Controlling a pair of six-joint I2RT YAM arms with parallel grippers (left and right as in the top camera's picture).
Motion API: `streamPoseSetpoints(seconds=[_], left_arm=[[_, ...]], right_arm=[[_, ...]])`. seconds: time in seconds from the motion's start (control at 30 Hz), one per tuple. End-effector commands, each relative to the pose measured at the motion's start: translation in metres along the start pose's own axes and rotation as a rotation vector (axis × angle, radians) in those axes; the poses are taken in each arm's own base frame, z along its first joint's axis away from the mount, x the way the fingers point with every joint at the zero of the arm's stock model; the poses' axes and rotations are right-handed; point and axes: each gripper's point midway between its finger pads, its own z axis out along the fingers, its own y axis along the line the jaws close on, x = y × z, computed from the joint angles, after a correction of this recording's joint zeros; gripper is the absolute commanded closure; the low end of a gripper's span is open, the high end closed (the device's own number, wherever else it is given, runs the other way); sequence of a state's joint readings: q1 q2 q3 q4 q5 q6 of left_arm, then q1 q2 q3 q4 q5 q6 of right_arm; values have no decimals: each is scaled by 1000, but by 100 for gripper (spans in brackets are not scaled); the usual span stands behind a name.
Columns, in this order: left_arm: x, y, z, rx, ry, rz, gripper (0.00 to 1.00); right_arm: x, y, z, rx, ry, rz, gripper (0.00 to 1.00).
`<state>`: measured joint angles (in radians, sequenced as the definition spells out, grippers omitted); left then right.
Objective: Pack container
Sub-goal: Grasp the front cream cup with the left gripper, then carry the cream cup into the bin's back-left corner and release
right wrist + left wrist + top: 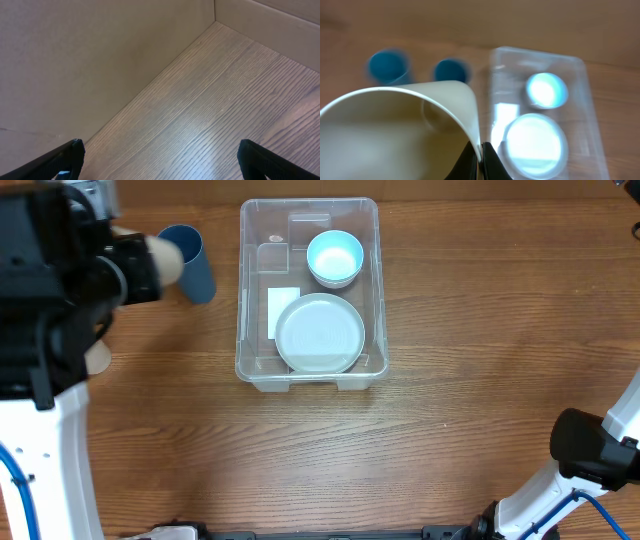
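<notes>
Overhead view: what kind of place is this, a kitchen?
Probably a robot test bench, not a kitchen: robot arms stand at a wooden table, plain brown panels stand at its edge, and the left claw holds a cream cup beside a clear container.

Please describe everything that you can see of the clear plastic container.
The container is a clear, rectangular plastic bin with rounded corners and a rim, open at the top. It stands flat on the wooden table and has a white label on its bottom. Inside it are a light blue bowl and a larger pale plate.
</notes>
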<state>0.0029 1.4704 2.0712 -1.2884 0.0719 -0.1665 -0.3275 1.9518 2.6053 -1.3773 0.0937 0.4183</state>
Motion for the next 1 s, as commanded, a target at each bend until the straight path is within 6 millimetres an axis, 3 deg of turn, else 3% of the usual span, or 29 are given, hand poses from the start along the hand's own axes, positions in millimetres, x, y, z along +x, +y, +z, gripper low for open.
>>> streamPoseSetpoints(seconds=[0.0,0.1,0.2,0.4,0.67,0.87,0.97], left_arm=[[0,-60,2,131,-20,115,96],[8,-108,16,171,-19,213,96],[11,-143,29,206,-32,264,96],[-3,-181,61,261,-94,277,96],[-27,-190,133,153,-191,253,96],[0,-167,198,77,-64,180,96],[15,-156,217,65,9,157,96]], right_arm=[[-5,-1,-7,1,-24,6,0],[-5,-1,-7,0,-24,6,0],[-5,-1,-7,0,-24,6,0],[-5,-1,-7,0,-24,6,0],[-5,-1,-7,1,-24,6,0],[-5,-1,-7,0,-24,6,0],[-5,-1,-7,1,-24,6,0]])
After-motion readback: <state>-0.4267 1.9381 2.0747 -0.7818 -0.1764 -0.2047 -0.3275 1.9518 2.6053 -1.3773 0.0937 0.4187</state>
